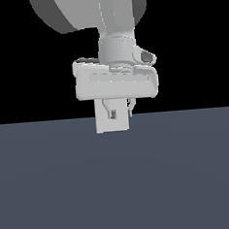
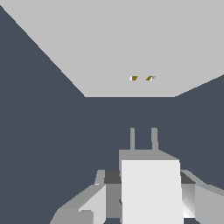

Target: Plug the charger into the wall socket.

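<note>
The charger (image 2: pixel 151 192) is a small white block held between my fingers (image 2: pixel 87 205), and my gripper (image 2: pixel 151 210) is shut on it. Its two thin prongs (image 2: pixel 132 139) point toward the wall socket (image 2: pixel 113 43), a flat pale plate with two small yellowish slots (image 2: pixel 133 78). A strip of dark floor shows between the prong tips and the plate, so they are apart. The prongs sit roughly in line with the slots. In the exterior view my gripper (image 1: pixel 119 110) hangs in front of the wall socket (image 1: pixel 103 126), with the charger (image 1: pixel 113 114) only a small grey shape between the fingers.
A flat dark blue-grey floor (image 1: pixel 122 184) spreads under everything, with black background behind it. The arm's large grey link (image 1: pixel 79 7) fills the upper part of the exterior view. No other objects show.
</note>
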Controlling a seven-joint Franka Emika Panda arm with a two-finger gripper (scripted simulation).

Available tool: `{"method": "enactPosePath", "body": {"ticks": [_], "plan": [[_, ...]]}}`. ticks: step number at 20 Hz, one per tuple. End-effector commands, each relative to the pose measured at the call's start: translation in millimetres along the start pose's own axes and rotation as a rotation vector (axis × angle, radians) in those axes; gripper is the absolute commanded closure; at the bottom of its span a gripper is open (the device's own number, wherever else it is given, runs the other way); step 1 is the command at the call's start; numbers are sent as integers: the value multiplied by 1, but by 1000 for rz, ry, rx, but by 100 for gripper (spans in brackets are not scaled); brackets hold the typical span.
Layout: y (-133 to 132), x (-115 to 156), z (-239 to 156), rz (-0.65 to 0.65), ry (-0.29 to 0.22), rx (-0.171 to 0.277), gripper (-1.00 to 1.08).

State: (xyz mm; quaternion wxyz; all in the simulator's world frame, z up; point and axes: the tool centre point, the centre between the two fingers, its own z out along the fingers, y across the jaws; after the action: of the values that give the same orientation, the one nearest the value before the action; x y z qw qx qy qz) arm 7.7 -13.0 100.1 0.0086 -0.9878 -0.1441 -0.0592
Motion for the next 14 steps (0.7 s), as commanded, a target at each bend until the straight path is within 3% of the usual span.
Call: {"method": "enactPosePath", "body": {"ticks": [1,14], "plan": [[1,0,0,0,0,0,108],[0,18,2,0,0,0,108]]}}
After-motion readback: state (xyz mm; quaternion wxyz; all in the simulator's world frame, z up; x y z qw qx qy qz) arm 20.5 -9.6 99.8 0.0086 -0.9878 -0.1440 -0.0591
